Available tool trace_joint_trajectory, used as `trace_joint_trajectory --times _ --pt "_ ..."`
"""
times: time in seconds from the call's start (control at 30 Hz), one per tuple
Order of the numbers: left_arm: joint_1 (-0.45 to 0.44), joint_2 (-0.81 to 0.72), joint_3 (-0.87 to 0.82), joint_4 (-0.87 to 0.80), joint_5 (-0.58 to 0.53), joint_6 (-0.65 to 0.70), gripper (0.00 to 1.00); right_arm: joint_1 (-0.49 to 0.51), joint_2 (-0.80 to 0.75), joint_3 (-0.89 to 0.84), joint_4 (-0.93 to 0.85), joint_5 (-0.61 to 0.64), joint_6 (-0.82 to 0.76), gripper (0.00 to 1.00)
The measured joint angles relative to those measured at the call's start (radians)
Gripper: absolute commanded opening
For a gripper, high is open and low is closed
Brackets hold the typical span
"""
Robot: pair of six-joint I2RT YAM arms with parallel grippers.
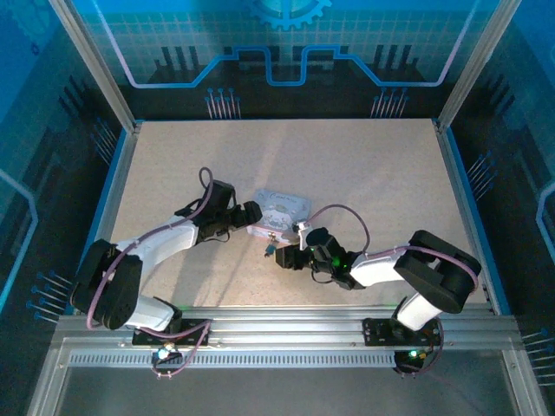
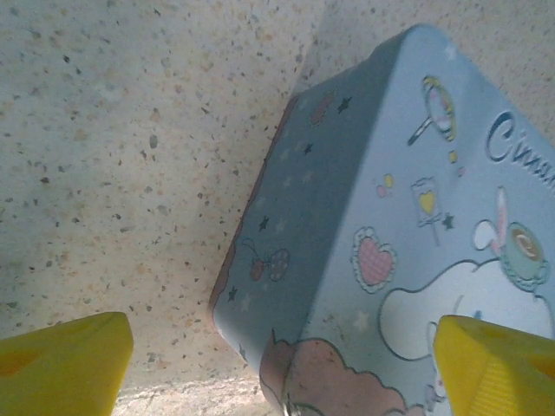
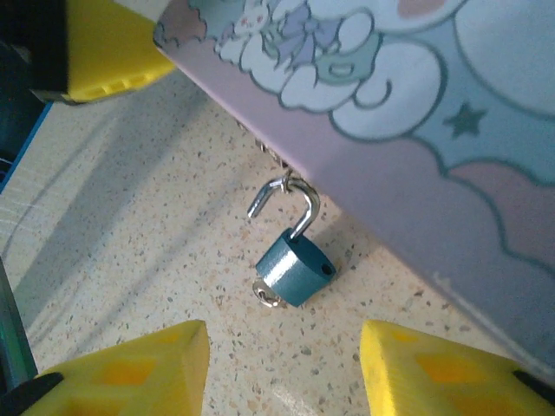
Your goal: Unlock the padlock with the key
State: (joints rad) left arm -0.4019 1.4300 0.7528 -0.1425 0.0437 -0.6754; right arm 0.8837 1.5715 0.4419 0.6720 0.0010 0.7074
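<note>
The small blue padlock [image 3: 295, 267] hangs by its silvery shackle [image 3: 303, 208] from the hasp of the pale cartoon tin [image 3: 416, 130]. The shackle is sprung open, its free end sticking out to the left. The key [image 3: 270, 295] shows as a small silvery piece at the bottom of the padlock's body, resting on the table. My right gripper [image 3: 284, 377] is open just in front of the padlock, touching nothing. My left gripper [image 2: 277, 373] is open and straddles a corner of the tin [image 2: 408, 217], one finger [image 2: 61, 364] beside it over the table. From above, the padlock [image 1: 269, 250] lies between the tin [image 1: 279, 211] and my right gripper [image 1: 286, 256].
The tin sits mid-table on the speckled tabletop [image 1: 364, 165]. A yellow finger of the left gripper [image 3: 104, 52] is at the tin's far corner in the right wrist view. A metal rail [image 1: 286, 325] runs along the near edge, and blue frame walls surround the table.
</note>
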Motion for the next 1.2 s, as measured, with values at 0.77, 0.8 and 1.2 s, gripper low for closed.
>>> trace_joint_trajectory --times 0.77,0.8,1.2 --pt "-0.005 -0.163 -0.208 0.101 0.037 -0.086 0.81 -0.208 0.042 0.044 0.040 -0.219 -0.185 0.59" --pt "-0.007 -0.175 -0.218 0.099 0.037 -0.090 0.81 -0.212 0.049 0.048 0.047 -0.229 -0.187 0.59" --pt "-0.026 -0.243 -0.270 0.096 0.036 -0.136 0.82 -0.219 0.003 -0.010 0.098 -0.275 -0.176 0.62"
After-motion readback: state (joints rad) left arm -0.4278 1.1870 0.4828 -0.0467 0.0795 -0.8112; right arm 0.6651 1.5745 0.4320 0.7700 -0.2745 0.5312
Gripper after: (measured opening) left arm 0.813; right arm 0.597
